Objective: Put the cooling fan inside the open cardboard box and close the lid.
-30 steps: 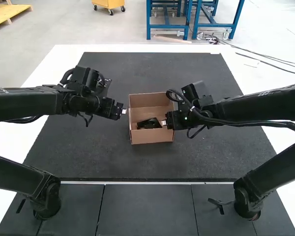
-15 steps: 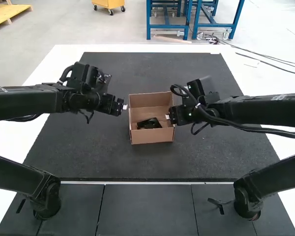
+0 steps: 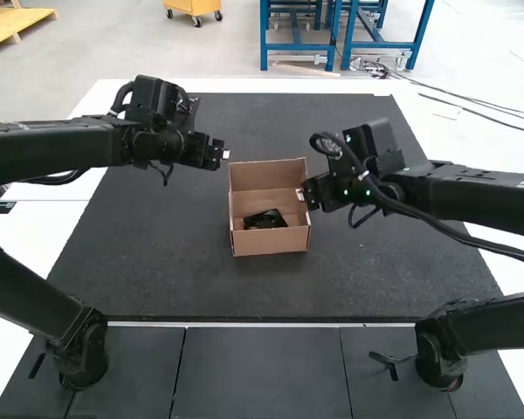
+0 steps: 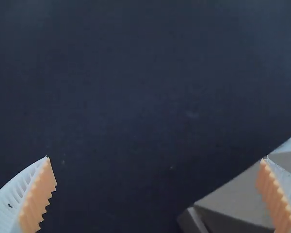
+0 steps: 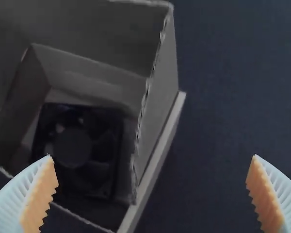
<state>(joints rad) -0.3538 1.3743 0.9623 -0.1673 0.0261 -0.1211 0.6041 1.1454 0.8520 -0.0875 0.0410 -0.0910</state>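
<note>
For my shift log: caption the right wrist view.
Open right gripper at the edge of the cardboard box, cooling fan lying inside.

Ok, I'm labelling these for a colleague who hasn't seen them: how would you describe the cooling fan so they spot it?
Start at the big black mat; near its middle stands an open brown cardboard box. The cooling fan lies at its bottom: a square black frame with a round hub, the only dark thing within the brown walls.
</note>
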